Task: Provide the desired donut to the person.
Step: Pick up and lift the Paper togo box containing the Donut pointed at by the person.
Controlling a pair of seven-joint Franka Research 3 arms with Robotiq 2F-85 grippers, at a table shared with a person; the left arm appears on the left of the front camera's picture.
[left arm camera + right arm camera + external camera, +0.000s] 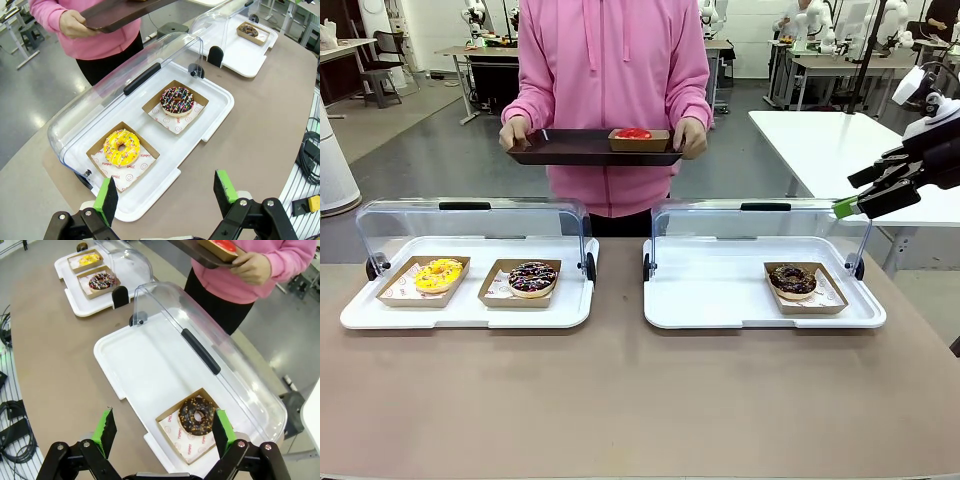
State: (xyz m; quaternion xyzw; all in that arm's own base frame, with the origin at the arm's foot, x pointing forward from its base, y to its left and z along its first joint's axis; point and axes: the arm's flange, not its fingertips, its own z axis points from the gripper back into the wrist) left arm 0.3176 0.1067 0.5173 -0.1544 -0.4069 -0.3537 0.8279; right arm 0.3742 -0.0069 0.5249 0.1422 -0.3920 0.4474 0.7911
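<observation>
My left gripper [166,190] has its jaws spread wide and empty, the green pads [107,194] facing each other across the gap. It hangs above the near edge of the left white tray [220,107], looking down at it and touching nothing. My right gripper [163,431] is spread just as wide and is also empty. It hovers over the end of the right white tray [145,365], where the dark chocolate donut [197,416] sits. In the front view that arm comes in high from the right, clear of the bench [620,400], with its black fingers angled down and toward the left.

The person [615,70], in a soft pink zip hoodie, stands at the far side holding a flat dark tray [570,150] level, with a hand [515,132] at each end. The red-iced donut [633,134] rests on that tray in a shallow cardboard box, close to the hand on the picture's right.

Both white trays are smooth plastic with rounded corners. Each has a clear domed lid [470,225] tipped back on its hinges, with a black bar handle along the top. The left tray holds a yellow-glazed donut [438,273] and, just beside it, a sprinkled chocolate donut [532,277], each in its own brown card box on printed paper. The dark chocolate donut lies in the same kind of box toward the right end of its tray.
</observation>
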